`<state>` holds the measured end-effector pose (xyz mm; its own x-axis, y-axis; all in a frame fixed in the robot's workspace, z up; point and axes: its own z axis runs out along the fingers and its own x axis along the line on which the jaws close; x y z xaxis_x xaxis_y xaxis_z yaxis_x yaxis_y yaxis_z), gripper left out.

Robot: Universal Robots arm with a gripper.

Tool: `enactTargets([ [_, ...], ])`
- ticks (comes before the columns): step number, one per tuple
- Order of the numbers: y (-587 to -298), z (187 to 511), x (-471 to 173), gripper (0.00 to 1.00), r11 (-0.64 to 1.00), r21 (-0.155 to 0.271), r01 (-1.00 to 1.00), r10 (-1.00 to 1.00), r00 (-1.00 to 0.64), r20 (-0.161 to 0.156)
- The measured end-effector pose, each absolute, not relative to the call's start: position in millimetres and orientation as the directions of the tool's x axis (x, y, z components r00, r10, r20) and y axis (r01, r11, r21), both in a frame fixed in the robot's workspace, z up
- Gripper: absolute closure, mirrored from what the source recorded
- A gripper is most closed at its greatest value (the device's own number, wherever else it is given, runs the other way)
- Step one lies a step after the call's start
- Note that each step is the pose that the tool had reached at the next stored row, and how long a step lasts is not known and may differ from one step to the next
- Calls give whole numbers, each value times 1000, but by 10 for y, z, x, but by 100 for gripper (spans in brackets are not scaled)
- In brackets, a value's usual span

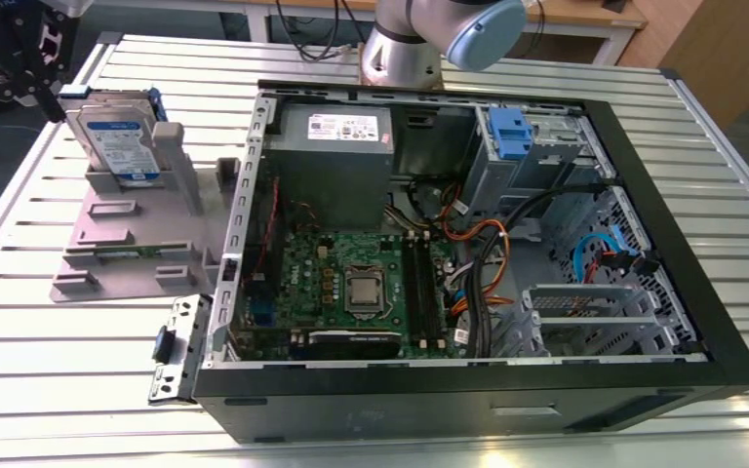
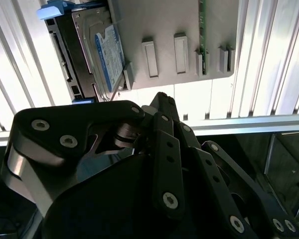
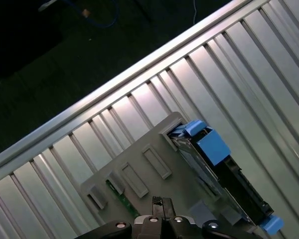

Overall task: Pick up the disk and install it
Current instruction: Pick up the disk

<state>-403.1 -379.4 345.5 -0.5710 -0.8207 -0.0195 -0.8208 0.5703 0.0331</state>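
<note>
Step in hand: the approach to the pick, as I judge it. The disk is not yet gripped.
Disk: the disk point(image 1: 117, 138) stands upright on its edge in the grey stand point(image 1: 128, 244), at the exterior view's left, beside the open computer case point(image 1: 687, 322) and apart from it.
Fingers: in the first wrist view the gripper point(image 3: 158, 203) has its fingers closed together on nothing. It is above the stand, near the disk but not touching it.
Doing it well: the fingers need to open wider than the disk is thick before they go down. They should close on the two flat faces, not on the blue clips. I think a straight upward pull is safest, because a tilted one could drag the light stand along the bench point(image 1: 36, 390).
Risk: the label face looks smooth, so a grip near the top edge only could slip.
Count: one disk, one grey stand, one computer case, and one blue bracket point(image 1: 510, 130) in the bay of the case.
Stand slots: several low posts are free.
</note>
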Motion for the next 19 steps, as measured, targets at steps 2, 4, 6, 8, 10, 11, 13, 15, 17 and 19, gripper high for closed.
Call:
enactTargets([
  [2,-3794,3455,-4031,90,564,33,-825,-825,-564,-20],
  [4,-3794,3455,-4031,90,557,33,-830,-830,-558,-20],
  [6,-3794,3455,-4031,90,550,33,-834,-834,-551,-20],
  [8,-3794,3455,-4031,90,544,33,-839,-839,-544,-20],
  [10,-3794,3455,-4031,90,537,33,-843,-843,-537,-20],
  [11,-3794,3455,-4031,90,533,33,-845,-845,-534,-20],
  [13,-3794,3455,-4031,90,526,33,-850,-850,-527,-20],
  [15,-3794,3455,-4031,90,520,33,-854,-854,-520,-19],
  [17,-3794,3455,-4031,90,513,33,-858,-858,-514,-19],
  [19,-3794,3455,-4031,90,506,33,-862,-862,-507,-20],
])
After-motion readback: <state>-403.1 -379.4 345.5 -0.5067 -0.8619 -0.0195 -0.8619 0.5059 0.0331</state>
